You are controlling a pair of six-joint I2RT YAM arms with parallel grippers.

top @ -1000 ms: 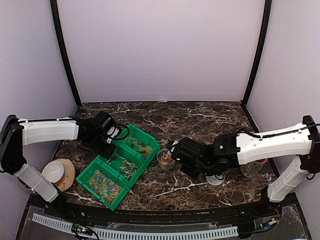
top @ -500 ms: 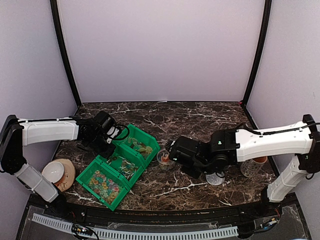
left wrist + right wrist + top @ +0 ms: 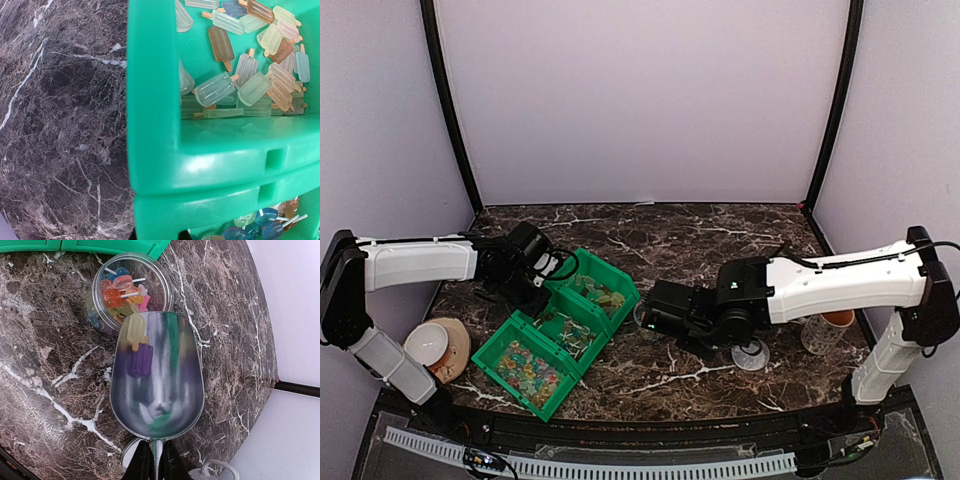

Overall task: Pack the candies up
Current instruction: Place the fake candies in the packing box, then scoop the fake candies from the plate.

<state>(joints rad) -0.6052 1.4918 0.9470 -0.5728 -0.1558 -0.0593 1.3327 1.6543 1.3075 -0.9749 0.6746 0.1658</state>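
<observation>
Small popsicle-shaped candies (image 3: 240, 75) in mixed colours fill the green bin (image 3: 155, 100), and lollipop-shaped ones (image 3: 260, 225) lie in the adjoining bin. My left gripper (image 3: 157, 235) is shut on the bin's wall at its corner, also visible from above (image 3: 538, 288). My right gripper (image 3: 156, 460) is shut on the handle of a metal scoop (image 3: 170, 390). A yellow candy (image 3: 136, 330) and a purple candy (image 3: 142, 360) lie in the scoop. The scoop's tip hangs over a clear round tub (image 3: 100, 315) holding several candies.
Three green bins (image 3: 570, 330) stand in a diagonal row left of centre. A white bowl on a wooden plate (image 3: 430, 345) sits at the front left. A clear lid (image 3: 752, 355) and a cup (image 3: 825, 330) lie under the right arm (image 3: 840, 285).
My right arm has turned the scoop a little, and its gripper now covers most of the tub from above. The left arm and bins have not moved.
</observation>
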